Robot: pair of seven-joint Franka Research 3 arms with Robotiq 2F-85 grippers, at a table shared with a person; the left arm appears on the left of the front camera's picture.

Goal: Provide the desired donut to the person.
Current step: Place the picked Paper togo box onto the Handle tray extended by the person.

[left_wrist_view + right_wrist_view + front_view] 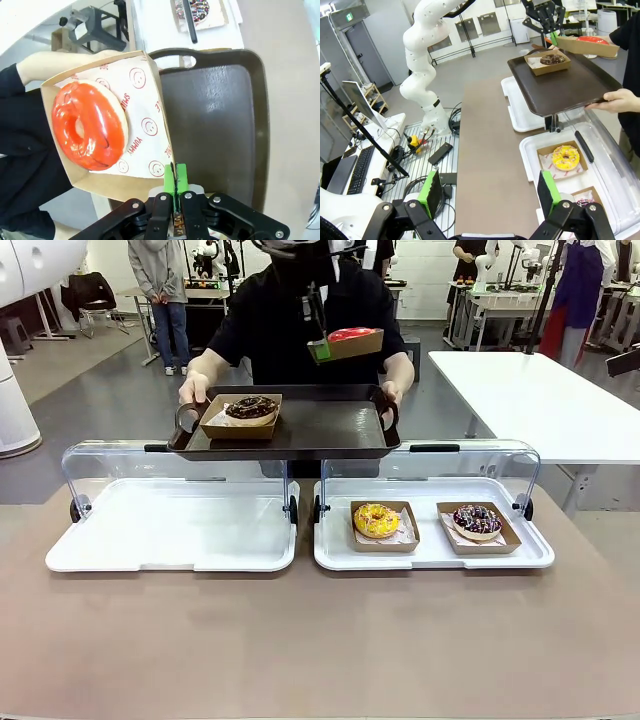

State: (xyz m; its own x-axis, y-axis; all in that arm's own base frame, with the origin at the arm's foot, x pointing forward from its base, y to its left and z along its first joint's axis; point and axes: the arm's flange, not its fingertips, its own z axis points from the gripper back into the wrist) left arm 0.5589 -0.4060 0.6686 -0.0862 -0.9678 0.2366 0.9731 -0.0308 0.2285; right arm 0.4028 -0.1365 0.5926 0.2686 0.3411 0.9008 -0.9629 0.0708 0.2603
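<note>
Red-glazed donut (90, 126) sits in a kraft paper tray (112, 182) w/ printed liner, held up in the air by the left gripper (175, 181). Green pads pinched tight on the paper tray's near rim, at a corner; rest of the box sticks out away from the fingers, toward the person (300, 325). From the front it hangs at chest height, tilted, gripped end low, long side running roughly L–R.

Below and just past the gripper: dark serving tray (330, 430), person's hands on both handles. Chocolate donut (251, 407) in its own box takes the tray's one end; the stretch under the held box is bare, raised lip all round.

Right gripper (490, 192) wide open, nothing in it, well back over the table. Yellow donut (565, 157) and sprinkled donut (477, 519) lie in the white case ahead of it.
</note>
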